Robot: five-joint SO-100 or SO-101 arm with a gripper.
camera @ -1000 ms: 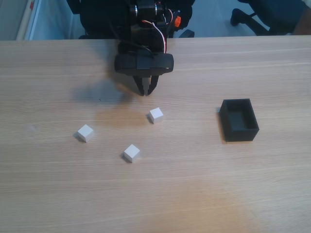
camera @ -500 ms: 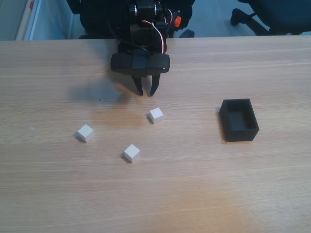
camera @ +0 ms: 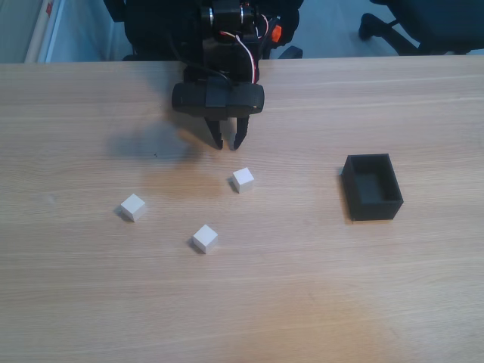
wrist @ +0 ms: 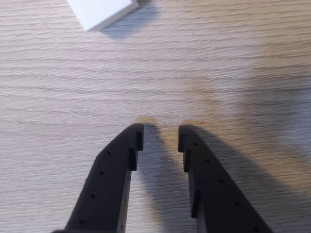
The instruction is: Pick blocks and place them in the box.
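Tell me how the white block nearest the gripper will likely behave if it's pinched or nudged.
The nearest block looks like a stiff, flat-faced cube, so it probably slides rather than rolls. It seems small and likely light, so an off-centre touch from the nearly closed gripper could spin it on the smooth table.

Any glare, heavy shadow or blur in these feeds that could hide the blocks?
Fixed view: even light, mild softness; three small white cubes, nearest, stand out on the pale wooden table; small black open-topped box clear. Wrist view: the black gripper casts dark shadow rightward; one cube is cropped at the top edge.
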